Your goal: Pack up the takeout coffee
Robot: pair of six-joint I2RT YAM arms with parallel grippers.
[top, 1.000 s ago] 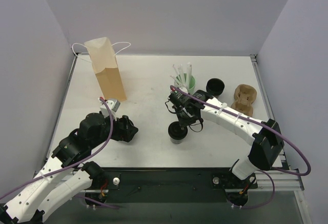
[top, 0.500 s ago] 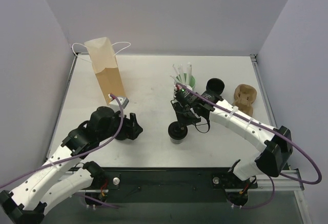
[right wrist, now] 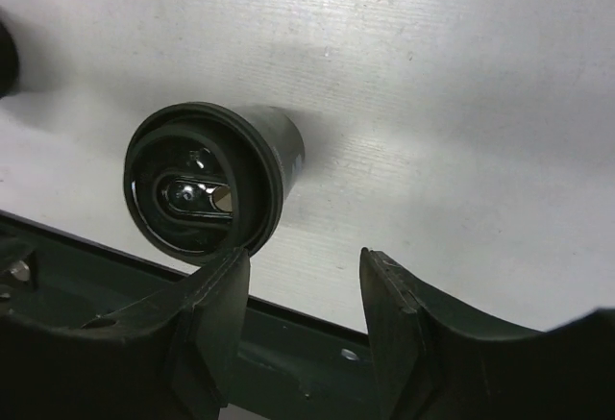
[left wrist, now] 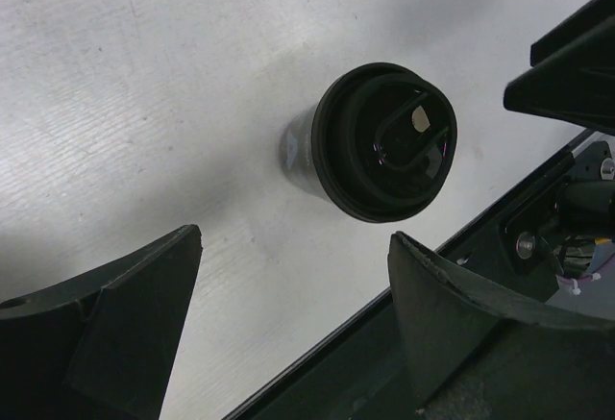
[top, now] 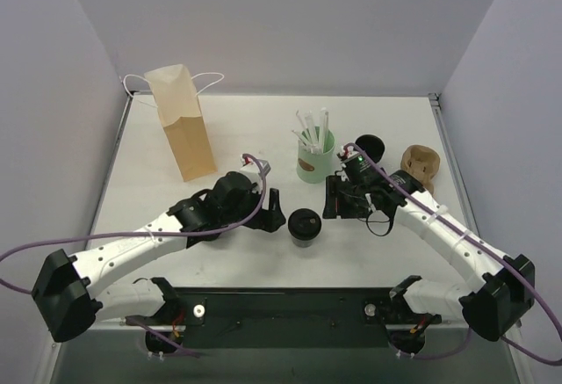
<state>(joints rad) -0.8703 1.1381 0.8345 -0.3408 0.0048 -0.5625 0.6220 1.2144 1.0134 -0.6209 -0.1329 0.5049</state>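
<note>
The takeout coffee (top: 304,224), a small black cup with a black lid, stands upright on the table near the front edge. It shows in the left wrist view (left wrist: 380,141) and the right wrist view (right wrist: 207,180). My left gripper (top: 274,206) sits just left of it, open wide (left wrist: 296,239), the cup ahead of the fingertips and apart from them. My right gripper (top: 330,201) is just right of the cup, open (right wrist: 305,259) with nothing between its fingers; its left fingertip overlaps the lid's rim in that view. The brown paper bag (top: 180,122) stands upright at the back left.
A mint-green cup with white straws (top: 314,160) stands behind the coffee. A squat black stack (top: 369,148) and a brown pulp carrier (top: 418,166) lie at the back right. The table's dark front edge (left wrist: 384,324) runs close to the cup.
My right gripper opened, let go of the coffee and drew back to the right. My left arm swung right, from the bag's foot to beside the cup.
</note>
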